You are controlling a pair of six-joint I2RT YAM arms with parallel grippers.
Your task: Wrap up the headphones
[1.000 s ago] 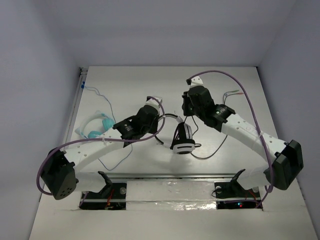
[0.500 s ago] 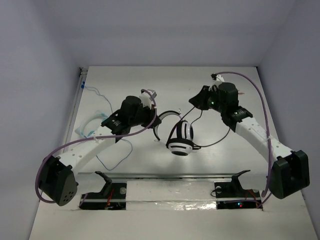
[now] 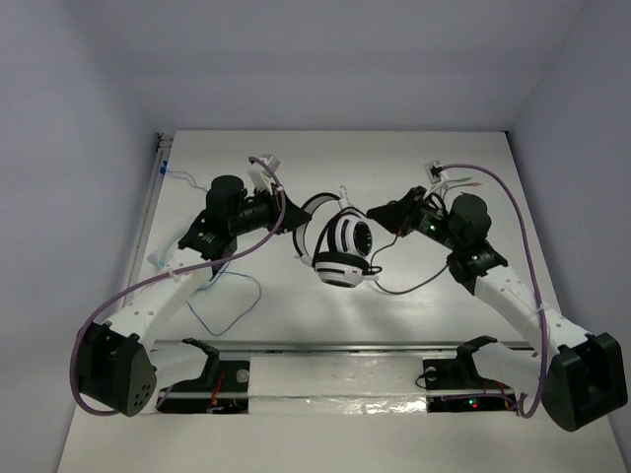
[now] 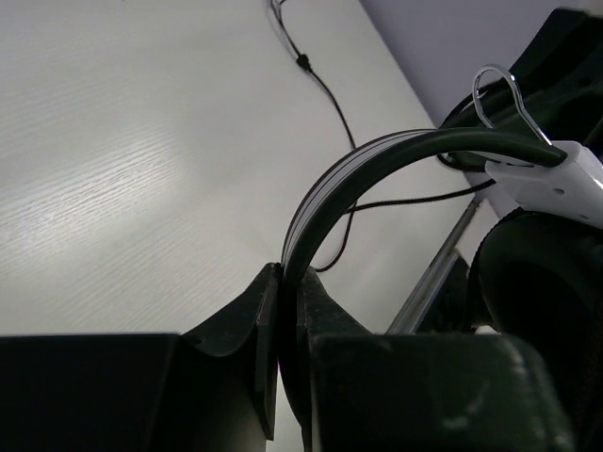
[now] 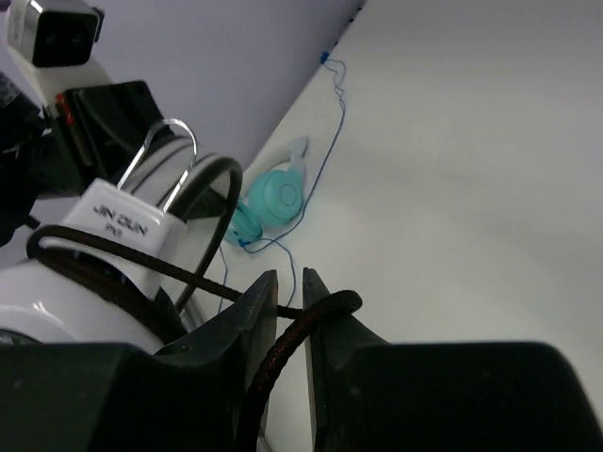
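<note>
The headphones (image 3: 341,248) hang above the table's middle, with the black-and-white earcups stacked. My left gripper (image 3: 294,218) is shut on the headband (image 4: 350,177) from the left; the band runs straight between its closed jaws in the left wrist view, with a black earcup (image 4: 539,282) at the right. My right gripper (image 3: 381,214) is just right of the headphones, shut on the thin black cable (image 5: 316,315), which crosses between its jaws. The rest of the cable (image 3: 422,281) loops on the table below my right arm. The white headband end (image 5: 121,222) shows in the right wrist view.
A small teal object (image 5: 276,196) with a thin blue cord (image 3: 235,298) lies at the left, mostly under my left arm in the top view. Purple robot cables (image 3: 498,197) arch over both arms. A metal rail (image 3: 335,346) runs along the near edge.
Both grippers rose, and the left moved toward the far side. The headphones rose and turned with the left gripper. The right gripper turned, drawing the cable out.
</note>
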